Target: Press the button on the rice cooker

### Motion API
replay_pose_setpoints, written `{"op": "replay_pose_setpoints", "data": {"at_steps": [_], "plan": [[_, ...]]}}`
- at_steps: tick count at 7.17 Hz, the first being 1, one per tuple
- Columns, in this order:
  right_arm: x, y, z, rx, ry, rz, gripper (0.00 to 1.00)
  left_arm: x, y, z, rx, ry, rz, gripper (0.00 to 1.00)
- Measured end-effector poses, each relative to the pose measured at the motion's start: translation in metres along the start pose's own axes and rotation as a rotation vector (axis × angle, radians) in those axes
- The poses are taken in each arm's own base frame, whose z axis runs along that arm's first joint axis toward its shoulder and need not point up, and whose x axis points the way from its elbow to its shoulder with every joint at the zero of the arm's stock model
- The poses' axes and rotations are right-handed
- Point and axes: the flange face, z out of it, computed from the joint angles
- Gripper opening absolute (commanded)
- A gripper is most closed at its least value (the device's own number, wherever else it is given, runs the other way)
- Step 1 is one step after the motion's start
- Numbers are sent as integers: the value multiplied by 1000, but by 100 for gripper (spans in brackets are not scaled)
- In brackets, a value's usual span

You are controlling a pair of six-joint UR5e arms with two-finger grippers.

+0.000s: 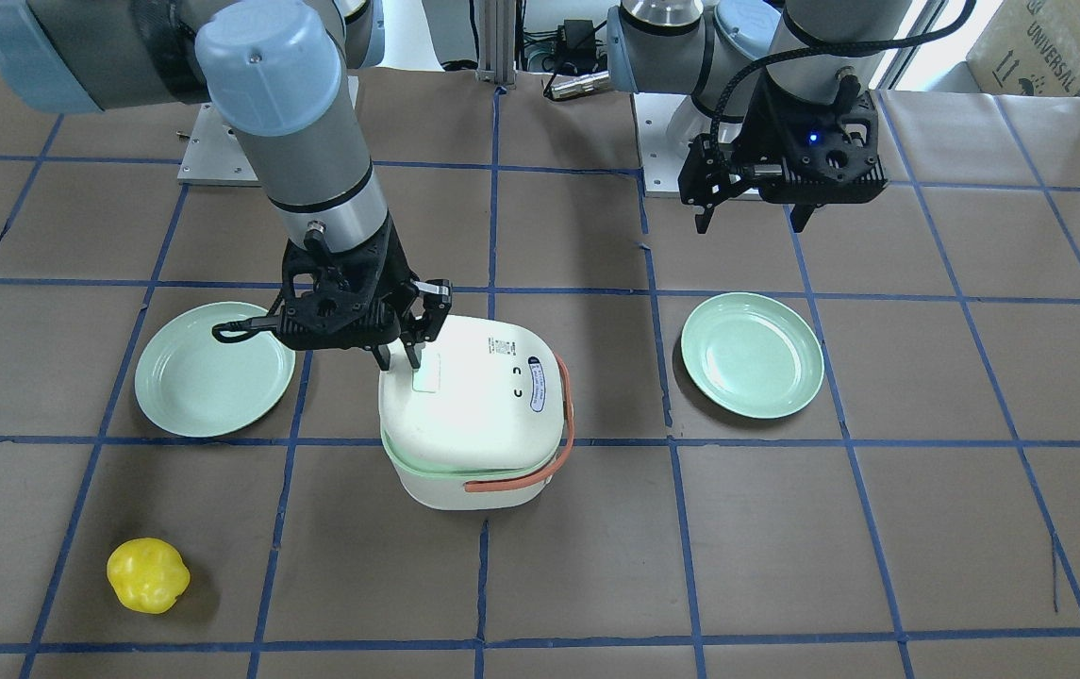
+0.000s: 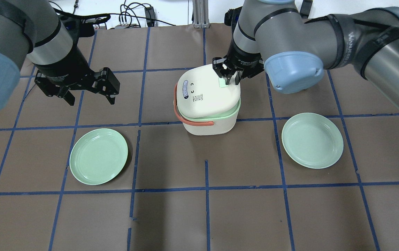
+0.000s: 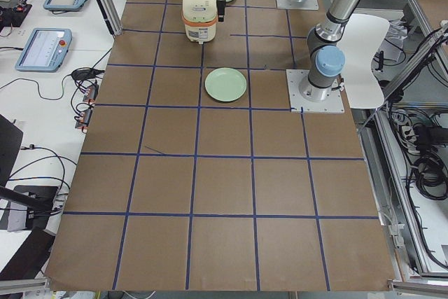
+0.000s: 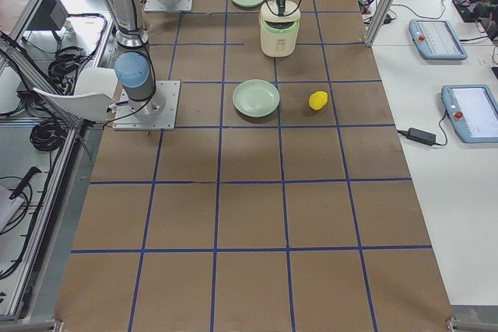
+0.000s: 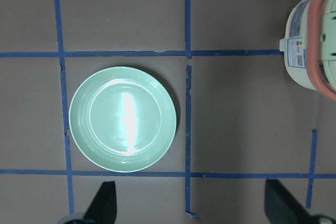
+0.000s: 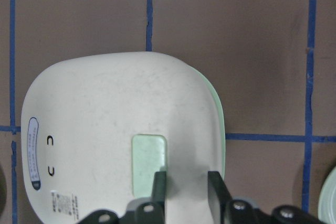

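The white rice cooker [image 1: 473, 405] stands mid-table, with an orange-red strap handle [image 1: 511, 484] and a pale green rim under its lid. It also shows in the overhead view [image 2: 206, 94] and the right wrist view [image 6: 105, 119]. A pale green rectangular button [image 6: 149, 163] sits on the lid. My right gripper [image 2: 229, 78] is over the lid at that button, nearly shut with a narrow gap and holding nothing. One of its fingertips [image 6: 159, 182] is at the button's edge. My left gripper [image 2: 89, 92] is open and empty, above the table away from the cooker.
A green plate [image 2: 98, 156] lies on my left side, below the left gripper's camera [image 5: 123, 119]. A second green plate [image 2: 312, 140] lies on my right. A yellow toy fruit [image 1: 148, 575] sits beyond the plate on my right.
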Motion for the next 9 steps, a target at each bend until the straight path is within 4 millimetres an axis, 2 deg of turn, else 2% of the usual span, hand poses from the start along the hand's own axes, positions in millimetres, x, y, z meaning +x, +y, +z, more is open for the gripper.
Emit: {"op": "replay_pose_setpoints", "data": {"at_steps": [2, 4, 5, 7, 9], "plan": [[32, -21, -39, 20, 12, 19, 100, 0, 0, 0, 0, 0, 0, 100], [80, -42, -61, 52, 23, 43, 100, 0, 0, 0, 0, 0, 0, 100], [102, -46, -69, 52, 30, 66, 100, 0, 0, 0, 0, 0, 0, 100], [122, -36, -87, 23, 44, 101, 100, 0, 0, 0, 0, 0, 0, 100], [122, -7, -103, 2, 49, 110, 100, 0, 0, 0, 0, 0, 0, 100]]}}
